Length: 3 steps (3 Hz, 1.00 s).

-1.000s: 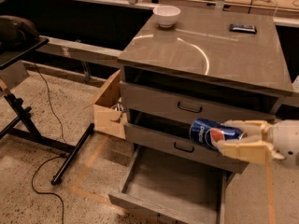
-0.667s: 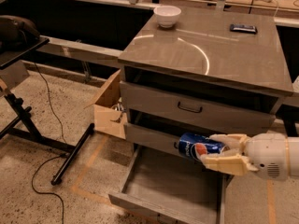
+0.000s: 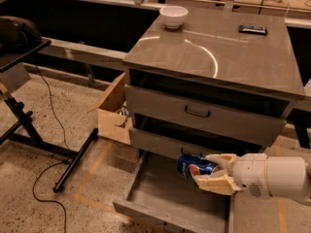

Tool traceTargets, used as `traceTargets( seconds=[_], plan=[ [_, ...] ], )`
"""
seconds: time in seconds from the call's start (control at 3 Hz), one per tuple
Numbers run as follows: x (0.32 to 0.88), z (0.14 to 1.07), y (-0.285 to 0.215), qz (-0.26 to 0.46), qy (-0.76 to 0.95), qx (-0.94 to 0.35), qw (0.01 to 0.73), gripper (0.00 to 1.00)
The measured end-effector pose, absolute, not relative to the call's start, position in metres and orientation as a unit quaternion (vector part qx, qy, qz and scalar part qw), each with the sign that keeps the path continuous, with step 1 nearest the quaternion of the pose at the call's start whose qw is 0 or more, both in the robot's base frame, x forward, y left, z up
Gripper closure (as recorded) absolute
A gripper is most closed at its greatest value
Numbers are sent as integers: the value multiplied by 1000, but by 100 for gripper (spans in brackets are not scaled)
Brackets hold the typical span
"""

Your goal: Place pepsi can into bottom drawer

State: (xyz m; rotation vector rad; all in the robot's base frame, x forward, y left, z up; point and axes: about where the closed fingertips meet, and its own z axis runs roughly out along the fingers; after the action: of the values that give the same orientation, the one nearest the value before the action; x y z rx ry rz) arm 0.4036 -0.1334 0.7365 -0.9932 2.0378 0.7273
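The pepsi can (image 3: 192,168) is blue with a red-and-white logo and lies on its side in my gripper (image 3: 214,172). The gripper's cream fingers (image 3: 217,183) are shut on the can's right end. It reaches in from the lower right and holds the can above the bottom drawer (image 3: 160,198). That drawer is pulled out, a wide grey tray with a bare floor. The can hangs over the drawer's rear middle part, just in front of the middle drawer's face.
Two upper grey drawers (image 3: 204,115) with black handles sit above. A white bowl (image 3: 173,16) and a flat dark phone-like object (image 3: 252,29) lie on the cabinet top. An open cardboard box (image 3: 114,113) stands left of the cabinet. A black stand and cable (image 3: 43,147) are at left.
My gripper has moved left and down with the can, from beside the middle drawer to above the open bottom drawer.
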Motion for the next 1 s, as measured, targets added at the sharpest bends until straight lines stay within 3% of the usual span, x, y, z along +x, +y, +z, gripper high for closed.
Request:
traceTargets(
  seconds=[1.0],
  plan=[
    [443, 669, -143, 257, 806, -375, 380, 100]
  ],
)
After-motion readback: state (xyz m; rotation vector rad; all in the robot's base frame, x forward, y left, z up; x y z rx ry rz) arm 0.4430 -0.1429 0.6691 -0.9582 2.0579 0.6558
